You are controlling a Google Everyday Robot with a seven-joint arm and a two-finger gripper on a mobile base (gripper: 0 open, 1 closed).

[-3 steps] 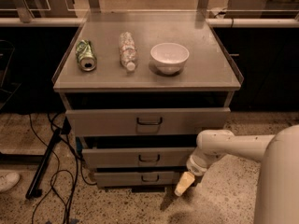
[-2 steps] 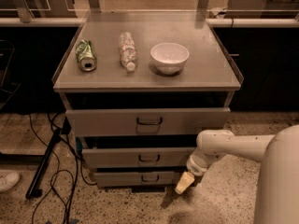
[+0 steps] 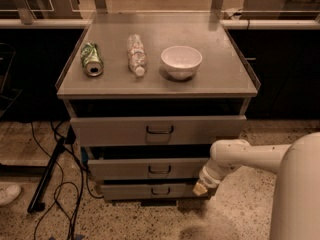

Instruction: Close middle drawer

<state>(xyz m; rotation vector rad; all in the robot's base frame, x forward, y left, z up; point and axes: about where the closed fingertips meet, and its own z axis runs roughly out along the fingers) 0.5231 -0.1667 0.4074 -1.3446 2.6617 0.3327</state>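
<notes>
The middle drawer point(image 3: 125, 169) is a wide shallow grey drawer with a small loop handle point(image 3: 159, 170) at its centre. It stands a little way out of the cabinet, with a dark gap above its front. My gripper point(image 3: 200, 188) hangs low at the right end of the drawer fronts, just below the middle drawer's right corner and beside the bottom drawer point(image 3: 125, 190). My white arm point(image 3: 240, 156) reaches in from the right. I cannot tell whether the gripper touches the drawer.
The taller top drawer point(image 3: 110, 130) stands further out. On the cabinet top point(image 3: 220, 79) lie a green can point(image 3: 91, 59), a plastic bottle point(image 3: 136, 54) and a white bowl point(image 3: 181, 61). Cables and a black bar point(image 3: 47, 176) lie on the floor at left; a shoe point(image 3: 9, 194) is at far left.
My gripper has partly closed, still beside the bottom drawer. The drawers have not visibly moved.
</notes>
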